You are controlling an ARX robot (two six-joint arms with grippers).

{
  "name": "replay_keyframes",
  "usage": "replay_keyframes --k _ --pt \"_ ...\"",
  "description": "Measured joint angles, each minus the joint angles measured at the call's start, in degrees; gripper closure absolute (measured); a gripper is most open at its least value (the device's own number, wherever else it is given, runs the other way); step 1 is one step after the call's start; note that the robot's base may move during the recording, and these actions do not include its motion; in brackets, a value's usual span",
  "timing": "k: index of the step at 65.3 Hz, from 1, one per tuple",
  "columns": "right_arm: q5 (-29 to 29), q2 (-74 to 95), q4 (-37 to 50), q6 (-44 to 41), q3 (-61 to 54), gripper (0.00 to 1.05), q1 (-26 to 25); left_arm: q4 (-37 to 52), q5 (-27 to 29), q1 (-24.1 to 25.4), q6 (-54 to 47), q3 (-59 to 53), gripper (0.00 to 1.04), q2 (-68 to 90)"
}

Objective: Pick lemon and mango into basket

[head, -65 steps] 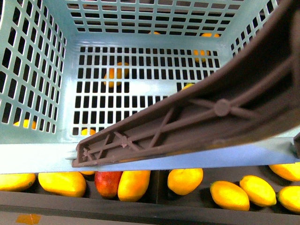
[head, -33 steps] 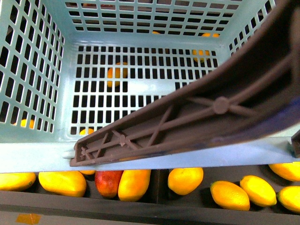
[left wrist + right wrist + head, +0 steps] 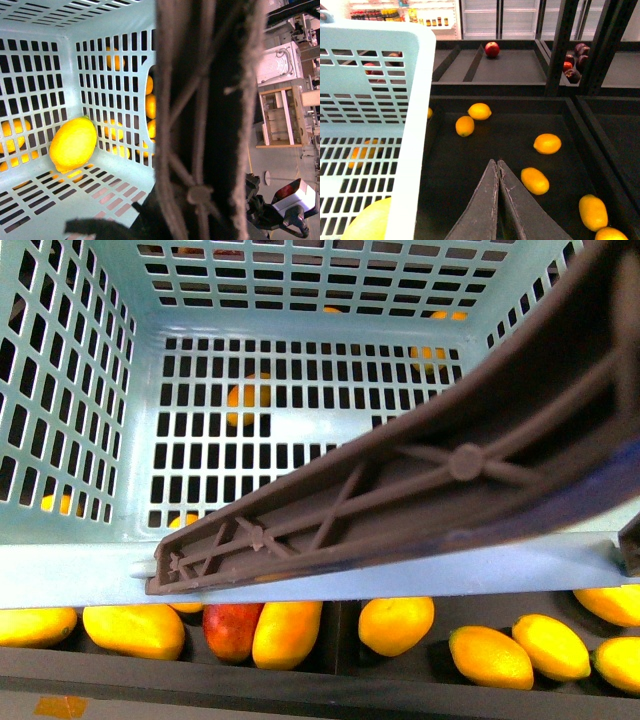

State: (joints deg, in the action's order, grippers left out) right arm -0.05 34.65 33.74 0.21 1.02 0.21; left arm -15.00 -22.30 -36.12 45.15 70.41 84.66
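Mango (image 3: 490,656) near the basket (image 3: 70,575): smooth, probably slippery; I am favouring its middle. My right hand (image 3: 496,162) is hanging pressed together, empty.

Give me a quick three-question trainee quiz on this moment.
1. True or false: a lemon lies inside the basket.
2. The right gripper has its fingers: A) open, B) shut on a mango, C) shut with nothing between them.
3. Fill in: in the front view, among the yellow mangoes below the basket, lies one ___ fruit.
Key: 1 true; 2 C; 3 red.
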Motion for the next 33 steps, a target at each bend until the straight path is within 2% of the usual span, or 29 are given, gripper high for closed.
replay_keyframes --k 6,8,33 --pt "0.11 -2.29 -2.25 -0.04 -0.02 1.03 -0.02 0.00 -0.02 0.00 -0.09 0.00 1.00 0.00" --pt "0.09 -3.06 -2.73 -0.07 -0.02 0.99 -0.02 0.00 0.00 0.00 -0.09 0.00 1.00 0.00" --pt "0.24 -4.02 -2.99 -0.04 -0.02 0.36 -0.02 0.00 0.11 -0.04 -0.11 -0.02 1.00 0.00"
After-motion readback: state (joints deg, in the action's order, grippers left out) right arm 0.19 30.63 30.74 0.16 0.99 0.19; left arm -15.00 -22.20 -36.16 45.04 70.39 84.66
